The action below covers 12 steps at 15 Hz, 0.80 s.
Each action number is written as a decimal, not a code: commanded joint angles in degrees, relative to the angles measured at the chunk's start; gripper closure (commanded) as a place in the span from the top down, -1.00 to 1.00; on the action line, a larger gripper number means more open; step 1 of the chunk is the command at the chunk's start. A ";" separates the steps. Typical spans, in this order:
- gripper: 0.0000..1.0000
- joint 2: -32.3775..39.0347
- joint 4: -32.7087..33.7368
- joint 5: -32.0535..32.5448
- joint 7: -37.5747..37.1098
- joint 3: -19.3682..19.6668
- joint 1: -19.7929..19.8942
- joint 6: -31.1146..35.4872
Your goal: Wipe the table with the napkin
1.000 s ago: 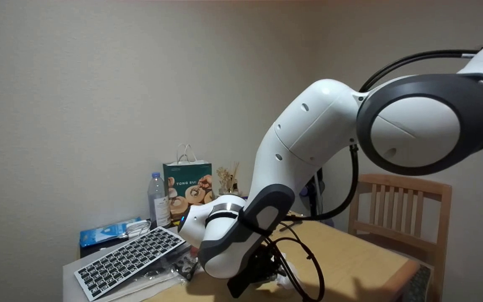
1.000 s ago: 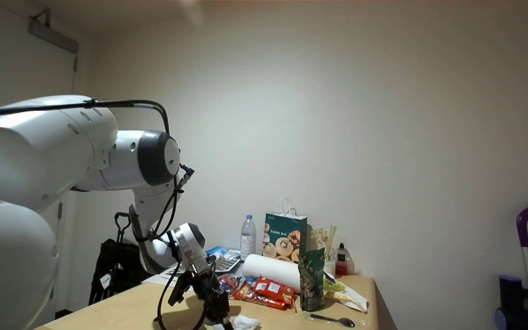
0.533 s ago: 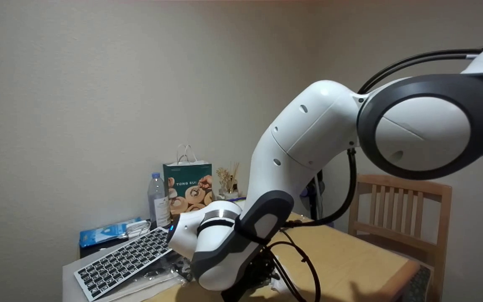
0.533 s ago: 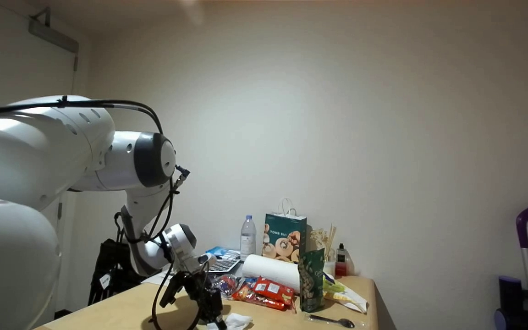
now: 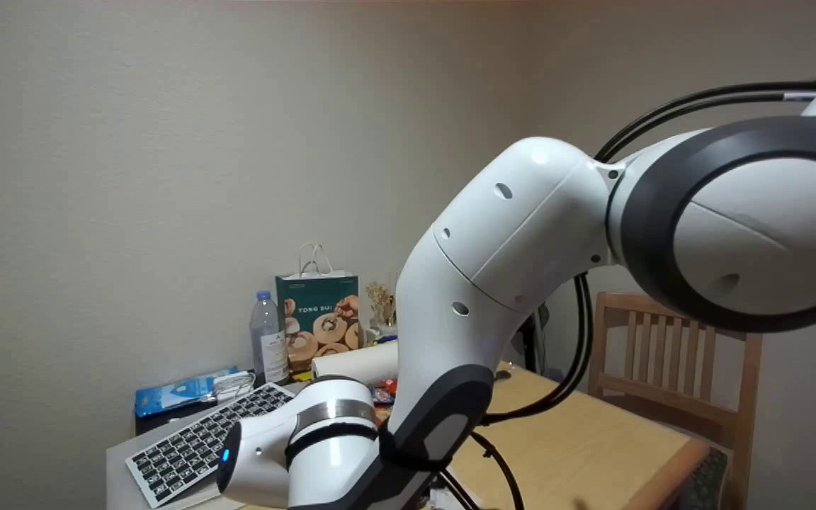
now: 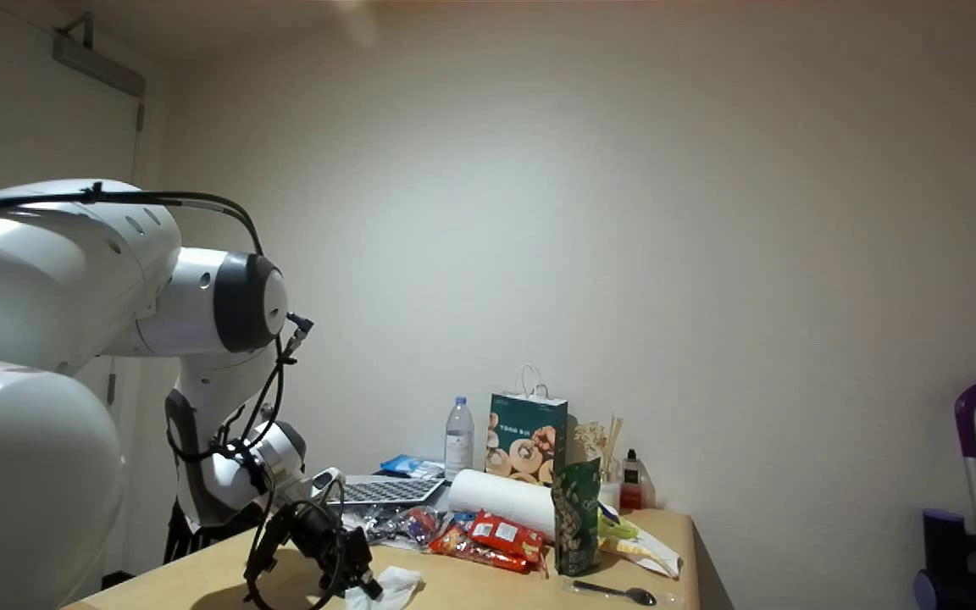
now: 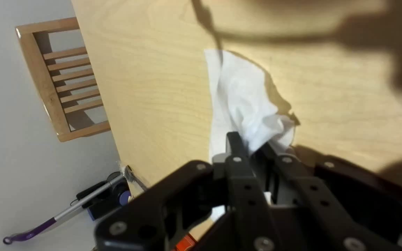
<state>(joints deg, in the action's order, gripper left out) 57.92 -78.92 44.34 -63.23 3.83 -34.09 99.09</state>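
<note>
The napkin (image 7: 246,94) is a crumpled white wad on the light tan table (image 7: 152,87) in the wrist view. My gripper (image 7: 251,146) is opening at the napkin's bunched end, and the rest spreads on the tabletop beyond the fingertips. In an exterior view the napkin (image 6: 397,586) lies at the fingertips of the gripper (image 6: 372,586), on the table (image 6: 479,593) near the bottom edge. In an exterior view the arm hides the gripper, and the bare table (image 5: 578,439) shows to its right.
A white gridded panel (image 5: 202,446) lies at the table's left. A paper-towel roll (image 6: 501,500), red snack bags (image 6: 496,538), a green pouch (image 6: 577,518), a bottle (image 6: 458,440) and a wrapped spoon (image 6: 623,591) are on the table. A slatted chair (image 5: 670,354) stands beside it.
The arm and gripper have moved left in both exterior views, and the napkin has slid left with the gripper. The paper-towel roll has come out from behind the arm.
</note>
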 commanded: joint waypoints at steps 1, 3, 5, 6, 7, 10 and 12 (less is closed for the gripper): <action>-0.10 -0.80 -1.08 2.11 -0.30 -1.04 1.16 0.71; 0.15 -1.66 -1.75 2.87 -0.86 -1.17 1.52 1.23; 0.42 -2.97 -2.81 3.29 -1.56 -1.31 1.83 2.06; 0.54 -3.80 -3.49 3.34 -1.96 -1.43 2.01 2.68; 0.66 -5.19 -4.75 3.35 -2.70 -1.62 2.28 3.95; 1.00 -10.18 -10.37 4.28 -6.78 -1.82 2.70 10.92; 1.00 -13.70 -15.04 5.96 -10.77 -1.56 2.66 16.79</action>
<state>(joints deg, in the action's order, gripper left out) 51.99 -83.55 46.72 -67.93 3.61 -32.75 108.33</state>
